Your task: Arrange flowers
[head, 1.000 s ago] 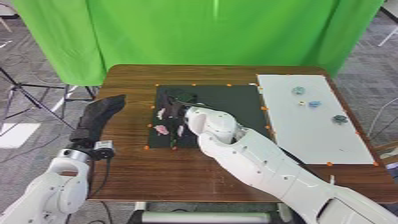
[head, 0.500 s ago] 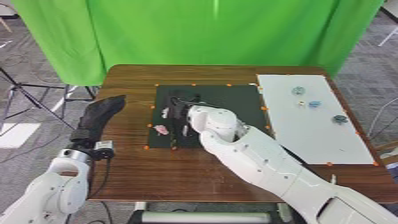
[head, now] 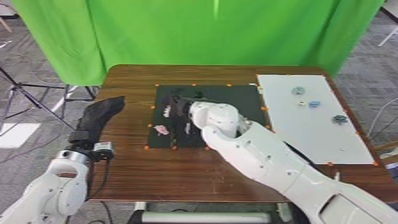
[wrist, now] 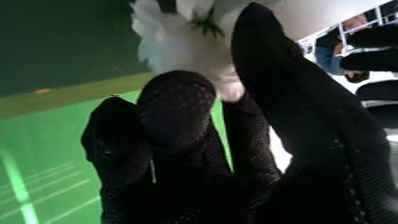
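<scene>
In the head view my right hand (head: 180, 103) is over the left part of the dark mat (head: 235, 110), with pale petals (head: 167, 112) beside it. A pink flower (head: 161, 130) lies on the mat nearer the front. My left hand (head: 107, 107) is at the table's left edge, fingers straight and holding nothing. In the right wrist view my right hand (wrist: 182, 112) has its fingers and thumb curled round a white flower (wrist: 173, 40); the fingers hide part of its bloom.
A white board (head: 315, 142) lies to the right of the mat. On it are a pale green flower (head: 298, 90), a small white one (head: 302, 104), a blue one (head: 314, 104) and a dark teal one (head: 339, 119). Orange markers line both surfaces.
My right hand and forearm have shifted slightly to the right, and the pale petals beside the hand have moved with it. The pink flower on the mat and my left hand have stayed still.
</scene>
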Robot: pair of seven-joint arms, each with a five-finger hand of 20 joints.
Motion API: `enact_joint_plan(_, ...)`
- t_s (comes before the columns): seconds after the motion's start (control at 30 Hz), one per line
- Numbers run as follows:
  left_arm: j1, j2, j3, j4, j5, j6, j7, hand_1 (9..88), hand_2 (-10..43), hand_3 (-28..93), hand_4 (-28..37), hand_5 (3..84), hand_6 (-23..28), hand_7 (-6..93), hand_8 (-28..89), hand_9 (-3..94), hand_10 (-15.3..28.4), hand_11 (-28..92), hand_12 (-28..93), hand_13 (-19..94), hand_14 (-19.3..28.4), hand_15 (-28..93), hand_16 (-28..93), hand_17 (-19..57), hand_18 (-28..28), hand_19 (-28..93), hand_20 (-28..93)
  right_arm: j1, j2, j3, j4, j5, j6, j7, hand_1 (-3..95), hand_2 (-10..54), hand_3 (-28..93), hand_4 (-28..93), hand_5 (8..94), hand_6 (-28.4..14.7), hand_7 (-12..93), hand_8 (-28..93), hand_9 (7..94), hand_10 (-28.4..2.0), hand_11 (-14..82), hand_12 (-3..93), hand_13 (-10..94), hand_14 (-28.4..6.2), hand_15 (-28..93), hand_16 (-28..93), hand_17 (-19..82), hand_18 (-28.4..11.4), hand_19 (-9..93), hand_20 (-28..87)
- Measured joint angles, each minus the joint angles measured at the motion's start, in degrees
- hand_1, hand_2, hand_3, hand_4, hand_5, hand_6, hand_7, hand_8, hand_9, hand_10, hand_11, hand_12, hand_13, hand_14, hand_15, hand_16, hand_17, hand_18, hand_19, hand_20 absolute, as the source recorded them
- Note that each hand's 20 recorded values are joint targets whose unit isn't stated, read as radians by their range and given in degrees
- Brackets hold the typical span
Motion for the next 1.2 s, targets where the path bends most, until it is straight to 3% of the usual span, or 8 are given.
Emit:
enact_joint_plan(0.53,1.5,0.03,-0.86,-0.85,0.11,0.15,-0.19,22.7,-2.3,65,-25.6,39.7,1.7,13.0,-7,38.9,13.1,18,11,31,15.9,8,1,2.1,10.1,3,12,1.1,2.0,0.7,-4.5,4.2,-5.2,1.5,46.3,-9.5,62,-16,48.7,3.2,12,-8,51.2,-17.5,6.6,15.9,80,-3.9,66,26,56,-12.6,93,49)
enact_joint_plan(0.83,2.7,-0.08,-1.74,-1.4,0.14,0.2,-0.53,22.6,-2.5,65,-25.7,39.8,1.9,13.0,-7,39.0,13.1,18,11,31,15.9,8,1,2.0,10.1,3,12,1.1,6.8,6.2,-11.5,8.6,-4.1,1.5,27.6,-9.5,58,-21,43.9,-0.6,7,-6,47.8,-18.0,6.1,16.6,78,-5.6,66,26,55,-14.4,93,50)
enact_joint_plan(1.07,3.5,-0.5,-2.37,-1.53,0.14,0.19,-0.66,22.6,-2.4,65,-25.6,40.0,2.2,12.8,-7,39.0,13.1,18,11,31,15.9,8,1,2.1,10.2,3,12,-2.6,16.3,17.5,-22.1,9.7,3.7,2.7,18.6,-9.5,55,-23,36.9,-3.1,2,-4,39.1,-20.6,3.6,15.6,75,-7.9,66,26,52,-17.3,93,49)
enact_joint_plan(1.2,4.6,-0.83,-3.31,-2.15,0.14,0.23,-0.7,22.6,-2.3,65,-25.7,40.2,3.1,12.3,-7,39.1,13.2,18,11,31,16.0,8,1,2.2,10.2,3,12,-7.1,23.2,25.4,-24.7,9.8,8.2,5.1,15.7,-9.5,53,-24,31.9,-3.7,1,-3,34.5,-21.2,2.3,14.7,73,-9.8,66,26,50,-18.7,92,48)
